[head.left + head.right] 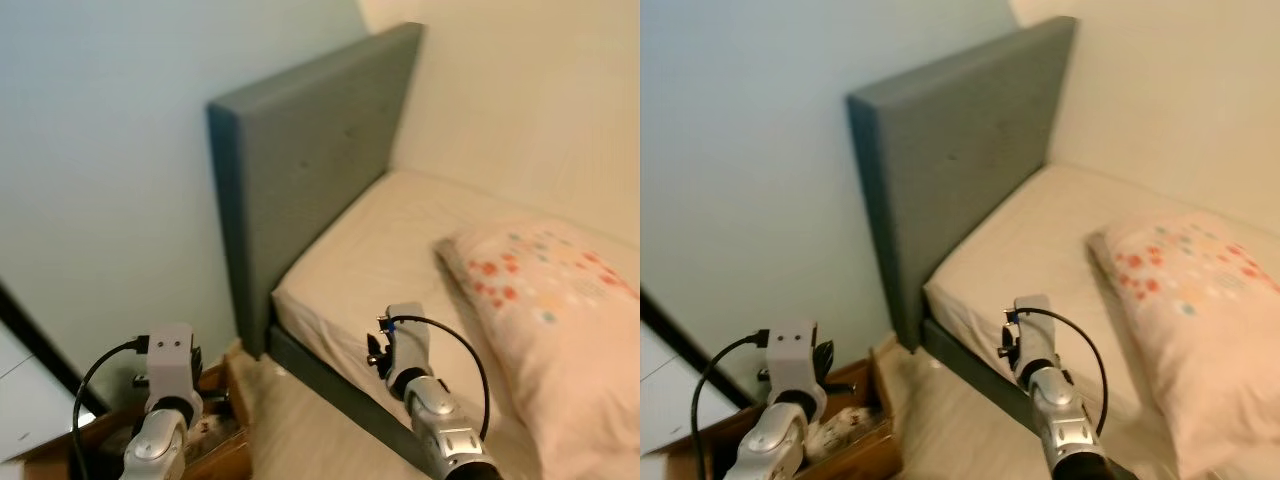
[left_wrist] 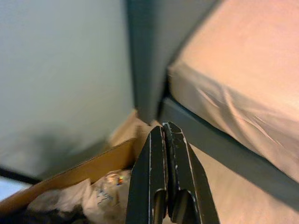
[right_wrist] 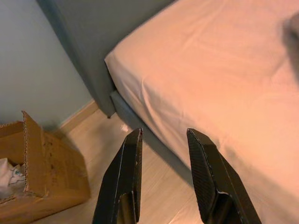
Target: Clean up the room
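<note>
An open brown cardboard box (image 1: 855, 440) holding crumpled white wrappers (image 2: 100, 198) is sitting on the pale wooden floor (image 3: 98, 156) by the grey upholstered headboard (image 1: 300, 170). The left gripper (image 2: 164, 140) is hovering over its rim, fingers pressed together and holding nothing. The right gripper (image 3: 163, 154) is hanging parted and empty beside the cream mattress (image 1: 400, 250) edge, near a floral pink pillow (image 1: 550, 310).

A strip of bare wooden floor (image 3: 100, 140) runs between the cardboard box (image 3: 49, 175) and the bed frame (image 1: 970, 372); the wall closes its far end.
</note>
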`<state>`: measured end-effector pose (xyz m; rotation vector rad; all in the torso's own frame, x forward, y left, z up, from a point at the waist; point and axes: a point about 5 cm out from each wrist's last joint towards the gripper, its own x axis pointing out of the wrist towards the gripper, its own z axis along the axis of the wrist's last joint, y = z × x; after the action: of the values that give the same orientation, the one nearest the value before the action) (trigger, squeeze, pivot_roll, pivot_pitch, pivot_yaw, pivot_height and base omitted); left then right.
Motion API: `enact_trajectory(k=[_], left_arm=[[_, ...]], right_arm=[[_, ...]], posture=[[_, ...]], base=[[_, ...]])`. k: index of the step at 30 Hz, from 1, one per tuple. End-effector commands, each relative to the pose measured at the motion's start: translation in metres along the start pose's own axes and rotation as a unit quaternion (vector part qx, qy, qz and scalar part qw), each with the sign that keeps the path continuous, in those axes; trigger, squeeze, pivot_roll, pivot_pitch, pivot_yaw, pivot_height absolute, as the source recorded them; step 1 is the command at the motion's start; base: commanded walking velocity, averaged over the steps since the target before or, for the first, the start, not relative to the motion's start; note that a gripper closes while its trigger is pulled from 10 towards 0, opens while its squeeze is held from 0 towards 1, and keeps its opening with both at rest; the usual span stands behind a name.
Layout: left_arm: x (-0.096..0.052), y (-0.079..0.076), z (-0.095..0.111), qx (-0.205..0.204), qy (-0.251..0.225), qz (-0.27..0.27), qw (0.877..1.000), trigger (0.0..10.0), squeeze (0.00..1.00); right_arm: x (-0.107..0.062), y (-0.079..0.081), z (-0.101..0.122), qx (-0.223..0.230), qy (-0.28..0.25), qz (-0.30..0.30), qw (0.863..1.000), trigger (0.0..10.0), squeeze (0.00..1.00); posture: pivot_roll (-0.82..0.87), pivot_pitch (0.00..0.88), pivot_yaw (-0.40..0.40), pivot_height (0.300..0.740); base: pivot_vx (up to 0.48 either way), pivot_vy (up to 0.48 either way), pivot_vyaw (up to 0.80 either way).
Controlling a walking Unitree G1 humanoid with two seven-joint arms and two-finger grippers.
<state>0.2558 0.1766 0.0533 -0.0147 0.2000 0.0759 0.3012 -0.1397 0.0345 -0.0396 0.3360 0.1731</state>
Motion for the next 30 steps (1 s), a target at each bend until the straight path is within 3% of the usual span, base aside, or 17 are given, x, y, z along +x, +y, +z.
enact_trajectory(k=[1,6,30], left_arm=[[-0.0021,-0.0029,-0.0056,0.01,0.015,-0.011,1.0,10.0,0.0],[-0.0017,-0.0043,-0.0059,0.047,0.004,-0.014,0.999,10.0,0.0],[-0.0016,-0.0102,-0.0048,0.053,-0.011,-0.03,0.998,10.0,0.0]], right_arm=[[-0.0033,-0.0035,-0.0049,0.004,0.01,-0.007,1.0,10.0,0.0],[-0.0046,-0.0034,-0.0056,0.004,0.011,-0.006,1.0,10.0,0.0],[-0.0084,-0.0066,-0.006,0.0,0.013,-0.009,1.0,10.0,0.0]], posture=[[-0.02,0.124,-0.026,0.74],[-0.02,0.125,-0.026,0.74],[-0.04,0.101,-0.025,0.74]], base=[[0.0,0.0,-0.8],[0.0,0.0,-0.8],[0.0,0.0,-0.8]])
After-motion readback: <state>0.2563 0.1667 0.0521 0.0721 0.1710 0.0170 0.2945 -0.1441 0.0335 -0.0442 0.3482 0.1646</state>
